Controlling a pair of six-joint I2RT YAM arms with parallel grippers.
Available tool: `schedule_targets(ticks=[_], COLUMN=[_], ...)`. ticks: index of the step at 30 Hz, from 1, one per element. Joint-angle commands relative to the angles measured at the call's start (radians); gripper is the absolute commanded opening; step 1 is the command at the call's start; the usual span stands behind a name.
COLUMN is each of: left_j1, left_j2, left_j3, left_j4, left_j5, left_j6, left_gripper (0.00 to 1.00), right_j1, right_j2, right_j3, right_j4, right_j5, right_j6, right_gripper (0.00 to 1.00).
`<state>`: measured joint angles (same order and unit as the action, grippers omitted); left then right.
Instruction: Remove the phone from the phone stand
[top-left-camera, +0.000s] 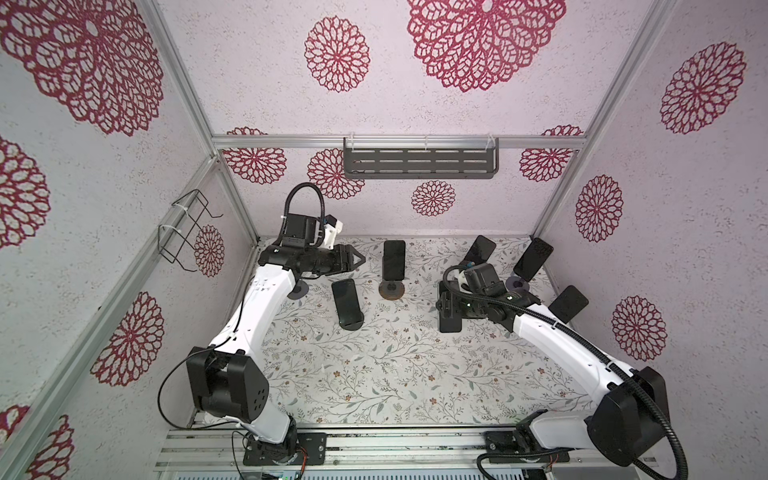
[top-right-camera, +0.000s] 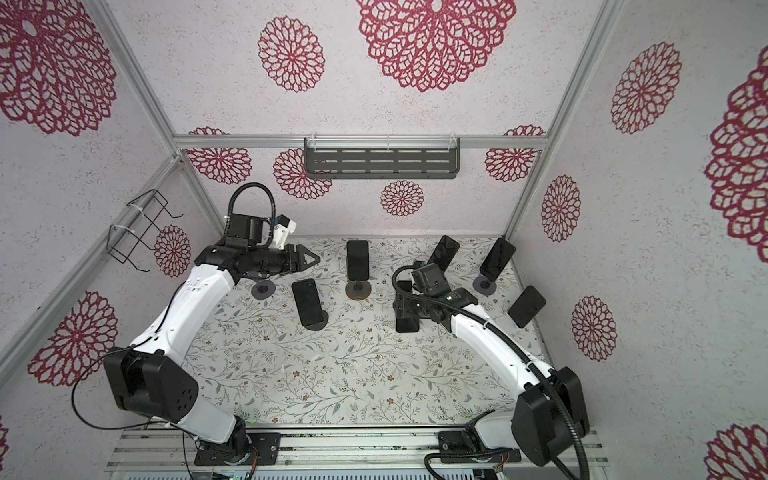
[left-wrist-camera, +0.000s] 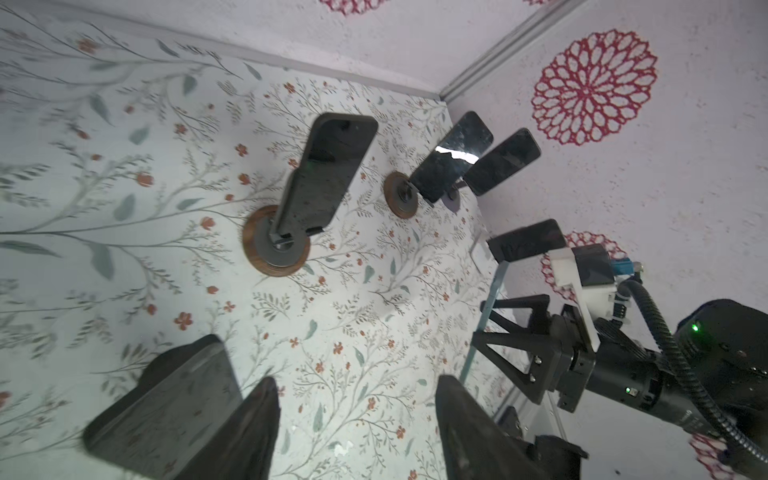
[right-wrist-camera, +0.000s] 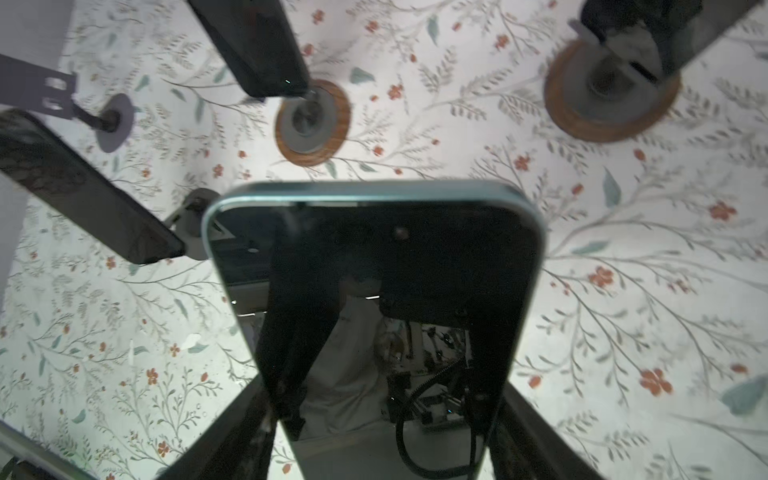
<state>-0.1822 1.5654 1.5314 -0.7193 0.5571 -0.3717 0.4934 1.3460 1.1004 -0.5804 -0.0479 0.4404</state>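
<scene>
Right gripper clamped on the phone right of centre, left gripper left of centre, jaws spread, empty

A lab test booth: aluminium frame and flower-papered panel walls.

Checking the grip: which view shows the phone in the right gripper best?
Right wrist view: the phone fills the frame, flanked by the right gripper. In both top views the right arm covers part of it. The left wrist view shows only its thin edge.
</scene>
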Motion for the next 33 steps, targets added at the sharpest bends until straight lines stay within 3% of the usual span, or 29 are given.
schedule_targets(ticks=[1, 6, 11, 19, 33], left_j1=[-0.002, -0.002, 0.002, 0.004, 0.016], left_j2=[-0.063, -0.130, -0.142, -0.125, -0.098], left_j3=[-0.049, -0.154, -0.153, -0.151, -0.154], left_j4=[0.047, 0.100, 0.081, 0.073, 0.070], left_j5=[-0.141, -0.267, -0.306, -0.298, -0.308], left_j6=[0.043, 0.066, 0.091, 0.094, 0.104], left_gripper=[0.64, 0.65, 0.65, 0.66, 0.67], right_j1=[-0.035, -0.092, -0.129, -0.177, -0.257], right_j2=[-0.004, 0.082, 0.187, 0.347, 0.417], right_j3=[0.002, 0.007, 0.023, 0.071, 0.053], right_j4=[-0.127, -0.219, -0.258, -0.272, -0.197], right_j5=[0.029, 0.027, 0.018, -0.001, 0.005], right_j6=[0.034, 0.006, -0.048, -0.115, -0.196], right_gripper=[0.51, 0.50, 0.50, 0.50, 0.51])
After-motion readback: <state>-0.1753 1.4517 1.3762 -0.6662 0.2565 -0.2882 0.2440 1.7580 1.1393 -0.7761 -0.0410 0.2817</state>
